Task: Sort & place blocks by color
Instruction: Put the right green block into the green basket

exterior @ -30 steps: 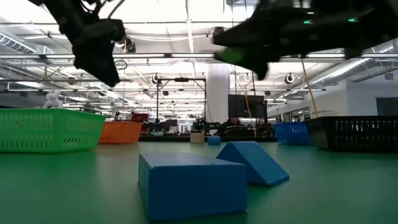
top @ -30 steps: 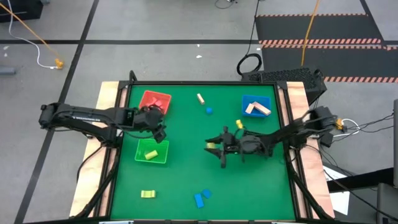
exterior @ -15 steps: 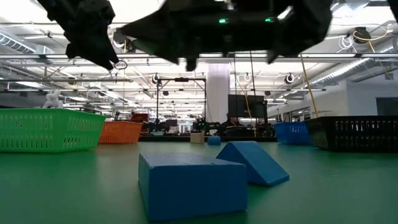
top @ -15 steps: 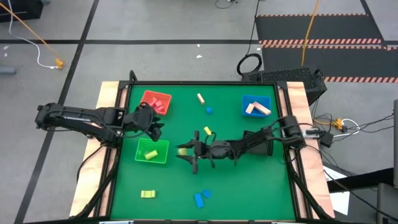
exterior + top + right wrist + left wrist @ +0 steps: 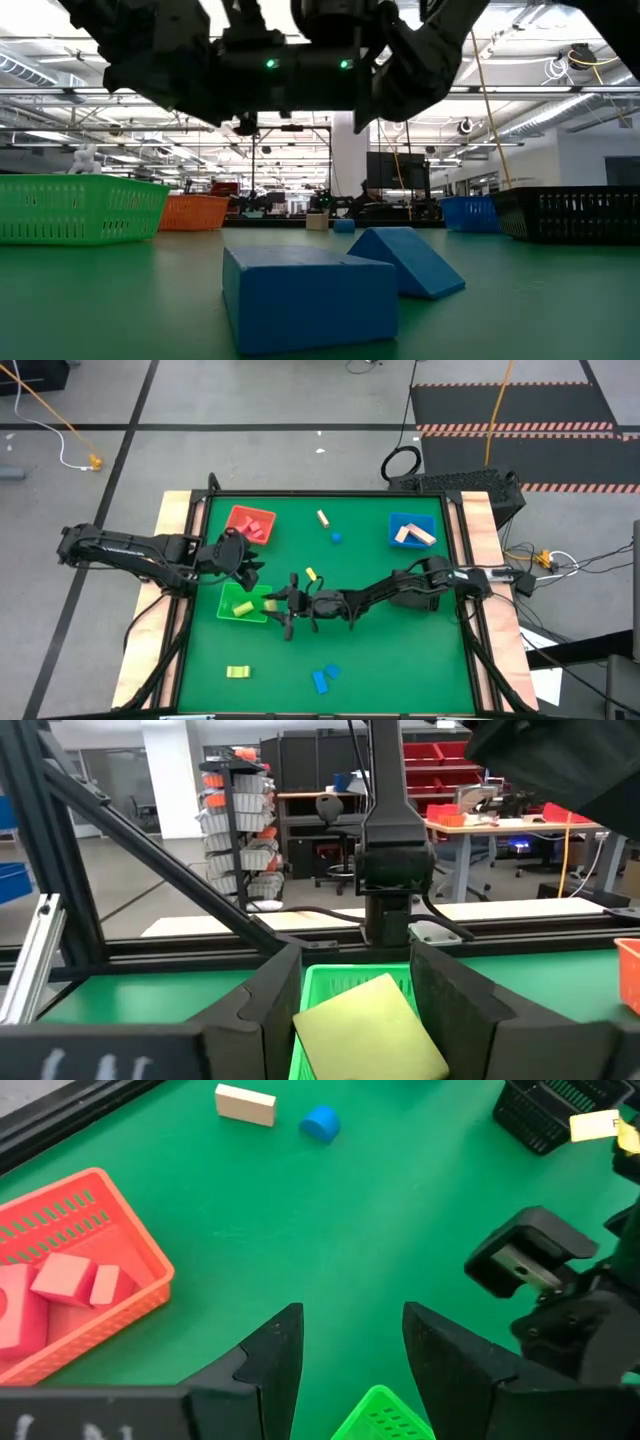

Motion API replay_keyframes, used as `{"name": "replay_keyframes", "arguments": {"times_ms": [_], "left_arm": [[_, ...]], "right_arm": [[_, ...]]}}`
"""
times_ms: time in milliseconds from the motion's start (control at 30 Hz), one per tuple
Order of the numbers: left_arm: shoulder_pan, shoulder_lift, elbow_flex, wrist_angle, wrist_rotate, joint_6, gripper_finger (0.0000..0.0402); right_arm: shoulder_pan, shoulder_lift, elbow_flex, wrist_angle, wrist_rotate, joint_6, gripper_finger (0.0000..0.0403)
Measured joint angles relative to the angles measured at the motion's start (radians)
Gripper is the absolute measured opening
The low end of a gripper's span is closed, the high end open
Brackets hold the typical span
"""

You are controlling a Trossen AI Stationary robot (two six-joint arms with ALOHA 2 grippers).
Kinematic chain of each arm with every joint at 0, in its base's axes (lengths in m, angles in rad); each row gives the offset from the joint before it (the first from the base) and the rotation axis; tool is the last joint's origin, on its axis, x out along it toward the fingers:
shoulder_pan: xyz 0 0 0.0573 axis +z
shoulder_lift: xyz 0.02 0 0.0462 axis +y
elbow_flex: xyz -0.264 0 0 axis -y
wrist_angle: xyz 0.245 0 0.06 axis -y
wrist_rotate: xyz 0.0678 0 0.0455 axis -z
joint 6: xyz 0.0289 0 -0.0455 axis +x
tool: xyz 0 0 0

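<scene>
My right gripper (image 5: 277, 604) reaches across the table and hovers at the right rim of the green tray (image 5: 245, 603), shut on a yellow block (image 5: 270, 603). The right wrist view shows this block (image 5: 368, 1020) between the fingers, with the green tray (image 5: 345, 978) just beyond. My left gripper (image 5: 350, 1355) is open and touches nothing; it hangs between the red tray (image 5: 250, 523) and the green tray. Red blocks (image 5: 60, 1280) lie in the red tray. The green tray holds a yellow block (image 5: 240, 609). My right gripper pinches the yellow block between its two fingers, one finger (image 5: 270, 995) on each of two opposite faces (image 5: 310, 1015). The fingers come about level from the table's right. The block is lifted clear and sits tilted in the hold, beside the green tray's rim.
Loose on the green table lie a yellow block (image 5: 310, 574), a tan bar (image 5: 323, 518), a blue round bit (image 5: 337, 538), a yellow piece (image 5: 237, 672) and two blue blocks (image 5: 322, 678). The blue tray (image 5: 412, 530) holds tan pieces. A black mesh basket (image 5: 570, 215) stands far right.
My right gripper has travelled from the table's middle toward its left edge, carrying the yellow block clear of the table, and now stands at the green tray's right rim. It has stayed shut on the block. My left gripper has kept nearly still.
</scene>
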Motion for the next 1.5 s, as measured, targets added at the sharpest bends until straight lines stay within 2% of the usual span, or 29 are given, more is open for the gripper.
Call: {"name": "replay_keyframes", "arguments": {"times_ms": [200,333,567,700,933,1067,1267,1400,1500], "left_arm": [[-0.009,0.0,0.0,0.001,0.0,-0.006,0.0172],[-0.009,0.0,0.0,0.002,0.0,-0.006,0.0172],[-0.009,0.0,0.0,0.01,0.0,-0.009,0.0172],[-0.008,0.0,0.0,0.015,0.0,-0.01,0.0172],[-0.008,0.0,0.0,0.064,0.0,0.001,0.0172],[-0.008,0.0,0.0,0.066,0.0,0.005,0.0172],[-0.008,0.001,0.0,0.067,0.0,0.004,0.0172],[-0.008,0.001,0.0,0.063,0.001,0.001,0.0172],[-0.018,0.001,0.0,0.019,0.023,-0.011,0.0172]], "right_arm": [[-0.013,0.021,0.029,0.004,0.003,0.0,0.0154],[-0.037,0.021,0.029,0.004,0.003,0.001,0.0168],[-0.076,0.021,0.029,-0.004,-0.03,0.101,0.0158],[-0.083,0.021,0.029,0.0,-0.074,0.163,0.0171],[-0.081,0.021,0.032,0.062,-0.075,0.185,0.0185],[-0.079,0.021,0.08,0.015,-0.077,0.23,0.0192],[-0.079,0.02,0.149,-0.095,-0.078,0.19,0.022],[-0.071,0.021,0.139,-0.1,-0.078,0.134,0.023],[-0.056,-0.007,0.098,-0.181,-0.077,0.07,0.0229]]}}
